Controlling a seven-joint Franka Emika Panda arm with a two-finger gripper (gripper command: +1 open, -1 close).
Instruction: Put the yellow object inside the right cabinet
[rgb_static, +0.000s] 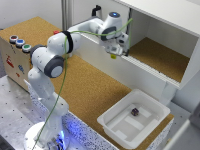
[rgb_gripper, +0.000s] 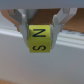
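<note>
Right now your fingers (rgb_gripper: 39, 27) are clamping the small yellow lettered cube (rgb_gripper: 39, 40), hanging at the white, cork-floored cabinet's (rgb_static: 160, 57) front sill, interior just beyond.

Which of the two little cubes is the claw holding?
The yellow cube, lettered N and S, pinched in the claw. The dark cube lies in the white tray.

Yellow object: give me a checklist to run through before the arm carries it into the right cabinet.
1. Grip: the hand is shut on the yellow object, fingers on both sides. Ok.
2. Object clear of the surface: hangs above the white ledge. Ok.
3. The right cabinet is open, cork floor bare. Ok.
4. Position: hand is at the cabinet's front edge, not yet inside. Not ok.
5. Clearance to the black handle: the hand is clear of it. Ok.
</note>
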